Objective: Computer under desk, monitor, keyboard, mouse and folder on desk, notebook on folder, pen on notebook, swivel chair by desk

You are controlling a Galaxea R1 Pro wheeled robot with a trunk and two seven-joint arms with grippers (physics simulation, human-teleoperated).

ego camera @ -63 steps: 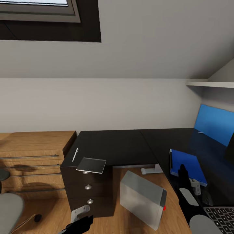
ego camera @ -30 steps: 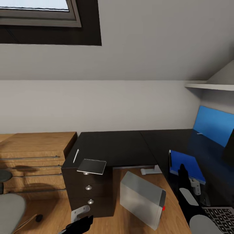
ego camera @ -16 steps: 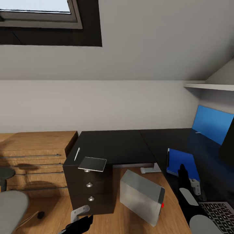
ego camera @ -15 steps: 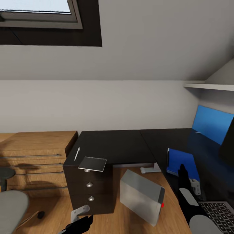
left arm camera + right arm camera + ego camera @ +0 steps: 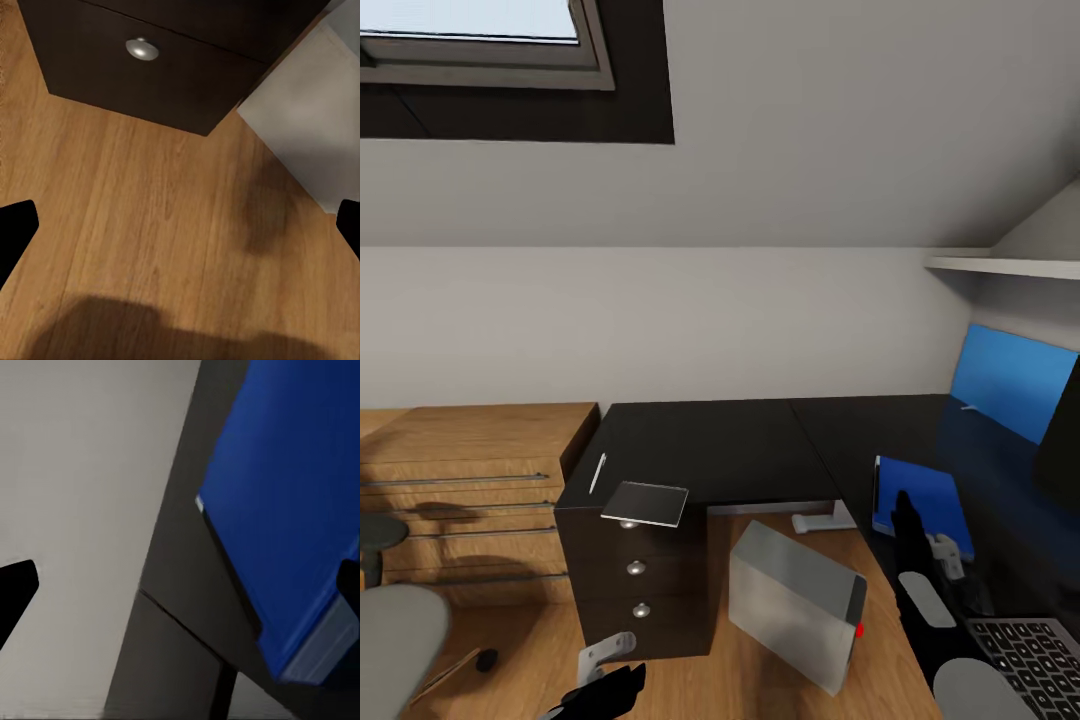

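1. While the right gripper [image 5: 905, 505] hangs over the near edge of the folder [image 5: 920, 493], its fingers stand wide apart in the right wrist view and hold nothing.
2. That blue folder lies flat on the right wing of the desk [image 5: 740, 440], with the keyboard [image 5: 1025, 665] nearer the robot on the same top.
3. Low at the bottom of the head view, the left gripper [image 5: 605, 690] hovers above the plank floor [image 5: 150, 225]; its fingertips [image 5: 15, 232] sit at the far edges of the left wrist view, spread wide and empty.
4. At the desk's left end, above the drawer unit [image 5: 635, 580], the notebook [image 5: 645, 503] rests with its near side past the edge, and the pen [image 5: 597, 472] lies just beside it.
5. On the floor, the computer [image 5: 795, 605] stands tilted beside the drawers, partly out from under the desk.
6. Part of the swivel chair [image 5: 390, 640] shows at the left edge.
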